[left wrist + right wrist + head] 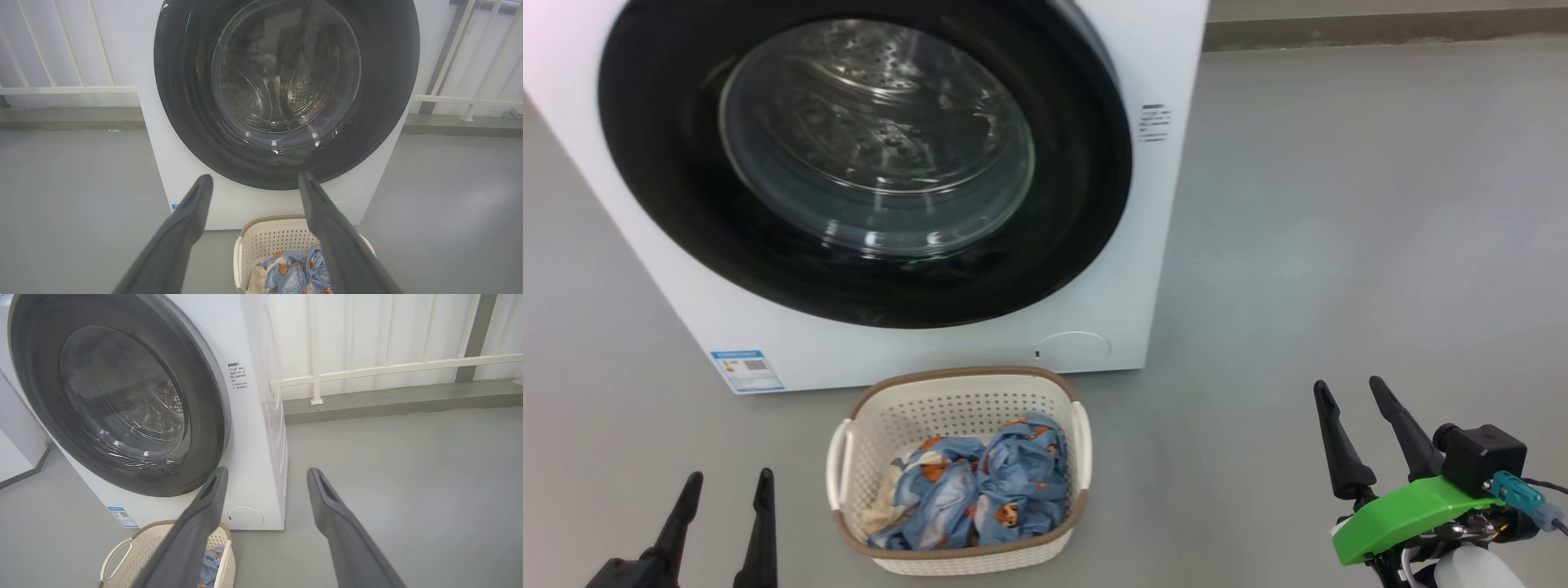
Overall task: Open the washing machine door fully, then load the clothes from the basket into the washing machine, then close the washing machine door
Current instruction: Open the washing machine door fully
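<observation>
The washing machine [915, 347] takes up the upper left of the head view, its door [662, 180] shut flat against the white front. The basket [956, 377] sits on the grey floor [1339, 245] at lower centre, just in front of the machine and below the door. The clothes [988, 490] lie bundled inside the basket. The left tool [729, 475] is at the lower left, fingers spread wide and holding nothing. The right tool [1347, 384] is at the lower right, also wide and empty, well apart from the basket.
</observation>
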You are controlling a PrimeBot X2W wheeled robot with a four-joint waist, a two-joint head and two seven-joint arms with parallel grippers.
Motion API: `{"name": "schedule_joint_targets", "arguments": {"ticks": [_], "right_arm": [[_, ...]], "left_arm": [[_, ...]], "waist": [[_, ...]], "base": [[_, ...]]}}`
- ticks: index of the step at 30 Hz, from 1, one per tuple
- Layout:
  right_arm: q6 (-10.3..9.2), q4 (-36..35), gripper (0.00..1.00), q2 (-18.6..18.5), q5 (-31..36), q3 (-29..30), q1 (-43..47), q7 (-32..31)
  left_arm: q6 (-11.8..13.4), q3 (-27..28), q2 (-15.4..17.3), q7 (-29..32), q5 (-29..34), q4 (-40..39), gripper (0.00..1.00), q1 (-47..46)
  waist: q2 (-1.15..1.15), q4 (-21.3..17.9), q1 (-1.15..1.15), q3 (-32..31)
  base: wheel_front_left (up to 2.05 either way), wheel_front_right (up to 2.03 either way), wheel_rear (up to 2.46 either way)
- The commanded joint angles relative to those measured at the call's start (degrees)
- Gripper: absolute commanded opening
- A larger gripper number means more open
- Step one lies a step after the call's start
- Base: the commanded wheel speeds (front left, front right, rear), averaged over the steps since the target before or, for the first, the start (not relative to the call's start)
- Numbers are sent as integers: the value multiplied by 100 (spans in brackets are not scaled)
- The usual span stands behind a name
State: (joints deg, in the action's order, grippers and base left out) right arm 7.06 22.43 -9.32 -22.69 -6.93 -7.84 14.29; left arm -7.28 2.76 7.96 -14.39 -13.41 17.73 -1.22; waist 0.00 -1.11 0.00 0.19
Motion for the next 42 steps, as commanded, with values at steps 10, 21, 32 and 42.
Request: {"name": "schedule_joint_targets", "arguments": {"ticks": [10, 21, 32, 42], "right_arm": [[43, -149, 100, -54, 76, -76, -165, 71], [43, -137, 100, -58, 69, -110, -188, 71], [43, -101, 33, 9, -156, -88, -365, 71], [43, -60, 0, 281, -1099, 10, -981, 71]], "left_arm": [[-19, 181, 81, -61, -135, -82, 100, -305], [-20, 111, 105, -61, -192, -49, 100, -321], [-20, 44, 67, -61, -222, -47, 100, -294], [-21, -30, 10, -61, -248, -61, 100, -346]], "waist": [[0, 26, 0, 9], [0, 65, 0, 8], [0, 113, 0, 44], [0, 244, 0, 196]], "base": [[70, 74, -144], [6, 6, -12], [0, 0, 0], [0, 0, 0]]}}
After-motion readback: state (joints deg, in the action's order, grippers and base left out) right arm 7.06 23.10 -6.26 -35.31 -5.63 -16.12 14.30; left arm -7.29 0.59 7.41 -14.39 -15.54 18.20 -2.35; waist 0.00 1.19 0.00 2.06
